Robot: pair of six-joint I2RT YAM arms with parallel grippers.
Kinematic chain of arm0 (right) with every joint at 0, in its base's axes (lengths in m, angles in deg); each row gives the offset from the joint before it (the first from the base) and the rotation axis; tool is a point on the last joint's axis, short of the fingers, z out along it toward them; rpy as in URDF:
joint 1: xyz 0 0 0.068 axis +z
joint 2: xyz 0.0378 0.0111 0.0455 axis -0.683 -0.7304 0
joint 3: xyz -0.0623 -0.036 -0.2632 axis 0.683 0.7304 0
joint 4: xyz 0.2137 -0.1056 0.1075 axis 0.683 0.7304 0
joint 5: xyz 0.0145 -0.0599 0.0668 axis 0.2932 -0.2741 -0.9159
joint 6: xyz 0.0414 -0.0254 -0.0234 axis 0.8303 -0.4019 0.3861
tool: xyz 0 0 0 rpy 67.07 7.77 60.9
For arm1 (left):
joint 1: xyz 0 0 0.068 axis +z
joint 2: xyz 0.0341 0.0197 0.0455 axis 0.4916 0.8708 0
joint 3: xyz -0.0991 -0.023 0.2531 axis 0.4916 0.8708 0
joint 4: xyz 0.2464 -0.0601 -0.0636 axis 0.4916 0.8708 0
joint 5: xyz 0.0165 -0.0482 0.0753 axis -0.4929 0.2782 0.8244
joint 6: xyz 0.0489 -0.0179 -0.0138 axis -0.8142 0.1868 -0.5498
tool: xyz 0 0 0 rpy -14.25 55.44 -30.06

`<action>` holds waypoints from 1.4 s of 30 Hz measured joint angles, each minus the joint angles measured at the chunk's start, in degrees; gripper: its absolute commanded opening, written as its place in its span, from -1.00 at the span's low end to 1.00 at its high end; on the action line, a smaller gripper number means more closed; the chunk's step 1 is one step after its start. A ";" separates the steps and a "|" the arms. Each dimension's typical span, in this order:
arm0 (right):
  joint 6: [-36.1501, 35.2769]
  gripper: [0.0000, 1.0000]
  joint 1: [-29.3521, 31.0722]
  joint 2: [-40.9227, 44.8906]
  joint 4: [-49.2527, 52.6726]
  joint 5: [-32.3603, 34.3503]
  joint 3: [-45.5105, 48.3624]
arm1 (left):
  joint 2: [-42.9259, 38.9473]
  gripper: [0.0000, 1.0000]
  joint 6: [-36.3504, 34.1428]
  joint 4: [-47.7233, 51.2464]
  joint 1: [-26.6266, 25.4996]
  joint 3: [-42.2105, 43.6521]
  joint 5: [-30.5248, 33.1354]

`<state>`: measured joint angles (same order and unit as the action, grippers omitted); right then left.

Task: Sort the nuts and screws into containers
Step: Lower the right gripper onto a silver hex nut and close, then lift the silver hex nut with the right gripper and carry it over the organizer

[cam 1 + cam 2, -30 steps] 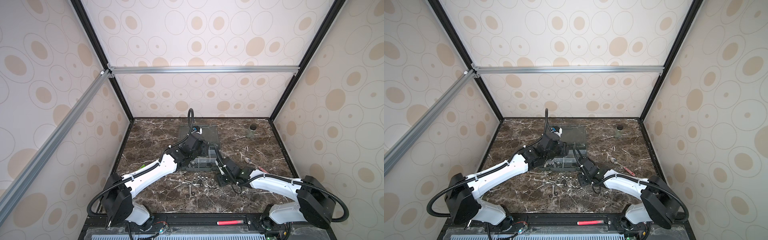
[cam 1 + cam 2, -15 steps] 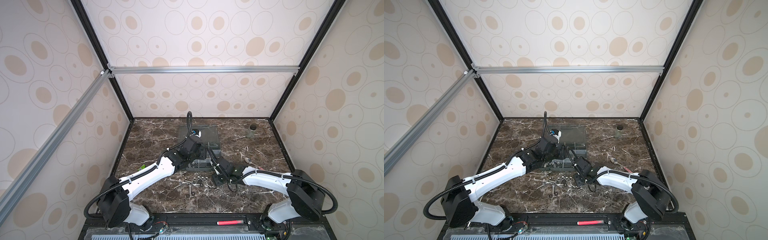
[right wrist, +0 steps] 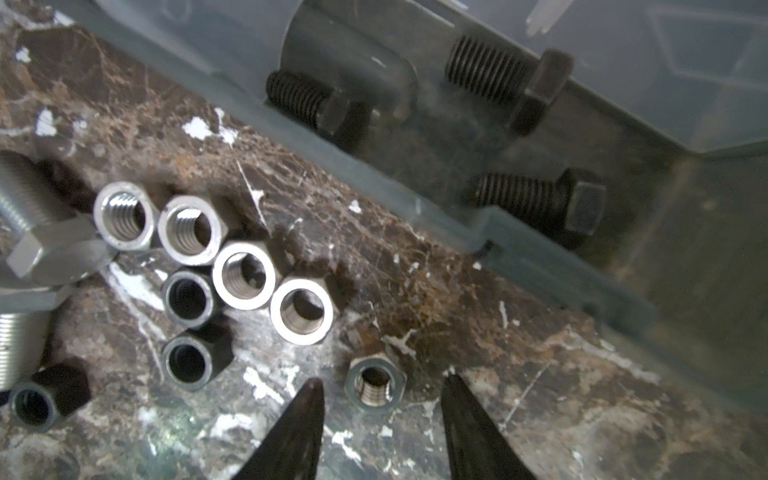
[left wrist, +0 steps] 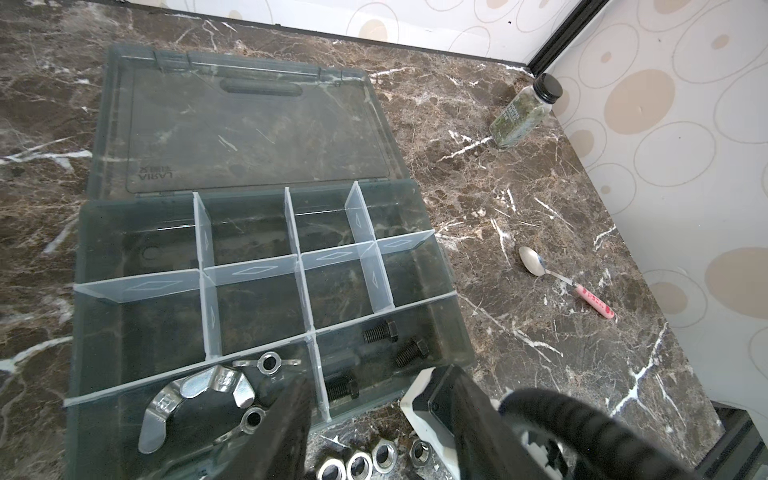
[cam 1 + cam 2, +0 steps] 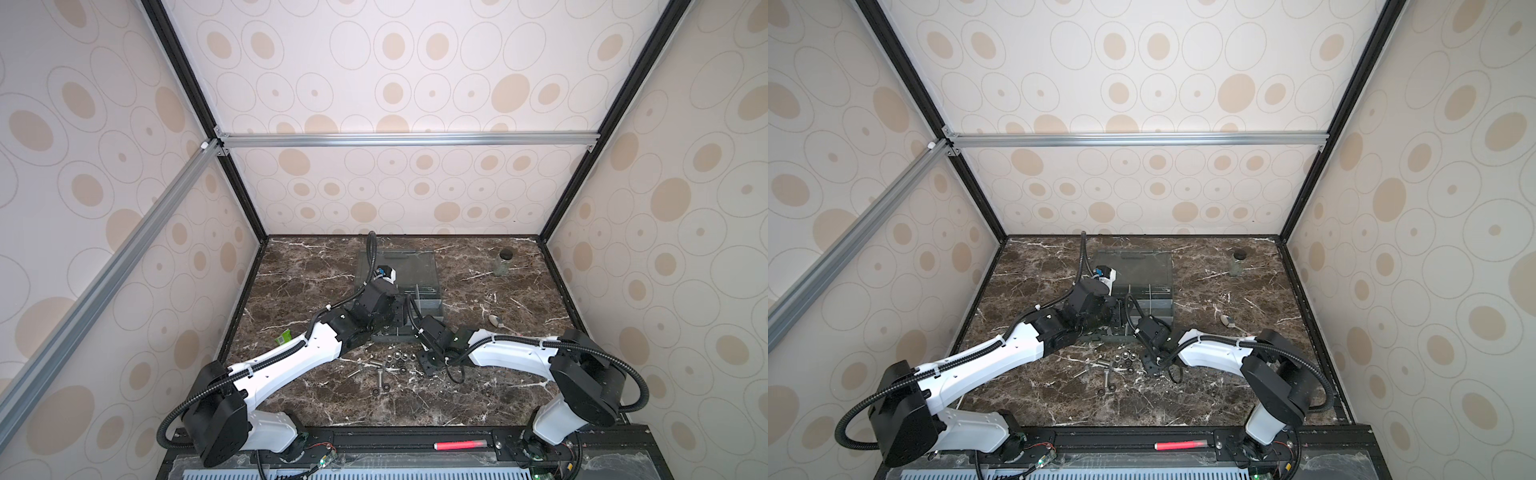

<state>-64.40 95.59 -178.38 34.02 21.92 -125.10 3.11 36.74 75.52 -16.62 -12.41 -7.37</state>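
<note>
Your right wrist view gives you what the top views cannot: the right gripper stands spread, its two dark pointed fingertips on either side of a small silver hex nut on the worktop, with a gap on each side and no contact. Near it lies a cluster of larger silver hex nuts with bright threaded bores, and some darker nuts. All of them lie flat, bores up, just outside the front wall of the organizer box. Through that grey translucent plastic you see three dark bolts with coarse threads and hex heads. Your left wrist view shows the box from above. Clear dividers form a grid, the bolts sit in a near-row compartment, and shiny stamped wing nuts lie in the compartment beside it, across one divider. The left gripper hangs over that near row, spread, with nothing between its blurred fingers. The lid lies folded back flat on the veined brown marble. The top views show you a long screw and small black rings lying nearer the robot's base. A glass jar and a pink-handled spoon sit well apart from the box.
</note>
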 measured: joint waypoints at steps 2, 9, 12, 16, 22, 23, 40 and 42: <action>0.11 -0.17 0.33 -1.07 0.07 0.31 -0.76 | -0.35 0.11 0.07 0.00 0.07 0.37 0.24; 0.24 -0.38 0.92 -2.86 1.36 1.75 -1.70 | -0.42 0.12 0.07 -0.07 0.33 1.14 0.52; 0.22 -0.44 1.09 -2.97 1.97 2.01 -1.73 | -0.44 0.13 0.11 -0.17 0.37 1.46 0.52; 0.28 -0.49 1.16 -3.21 2.54 2.38 -1.95 | -0.50 0.13 0.13 -0.26 0.48 1.90 0.61; 0.42 -0.52 1.18 -3.21 2.60 2.67 -2.01 | -1.22 0.13 0.17 -1.18 0.70 2.84 0.61; 0.42 -0.53 1.18 -3.17 2.64 2.67 -2.01 | -1.29 0.13 0.17 -1.29 0.70 2.93 0.61; -3.65 -0.51 -8.55 2.58 2.99 4.48 -18.16 | -6.08 0.15 2.45 -1.42 2.08 4.22 1.03; -4.17 -0.51 -10.32 -0.20 2.40 4.96 -20.79 | -7.02 0.15 3.13 -1.42 2.08 5.14 1.14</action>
<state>-68.57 85.27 -178.57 36.42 26.88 -145.88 -3.91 39.87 74.10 -14.54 -7.28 -6.23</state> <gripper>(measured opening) 0.251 0.573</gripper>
